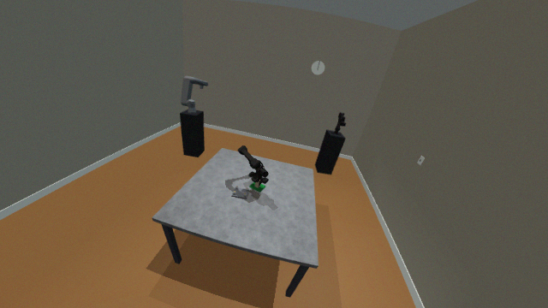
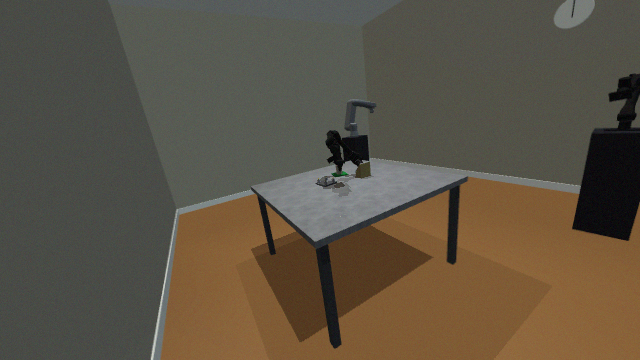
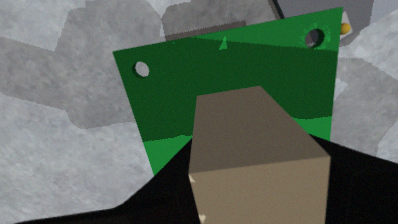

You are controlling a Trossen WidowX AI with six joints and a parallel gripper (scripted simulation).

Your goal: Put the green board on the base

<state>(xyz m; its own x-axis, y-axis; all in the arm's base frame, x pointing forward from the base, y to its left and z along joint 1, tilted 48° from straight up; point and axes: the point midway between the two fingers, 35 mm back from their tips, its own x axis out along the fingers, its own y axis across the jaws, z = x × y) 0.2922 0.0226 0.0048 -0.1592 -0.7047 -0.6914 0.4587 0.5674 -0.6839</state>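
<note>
The claw (image 1: 258,181) (image 2: 339,168) (image 3: 259,159) pinches the tan handle (image 3: 245,127). Wrist view: the board (image 1: 258,187) (image 2: 340,174) (image 3: 230,65) reaches toward 12 o'clock, green, 2 holes showing.

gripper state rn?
Gripper: closed on the square handle of the green board.
</note>
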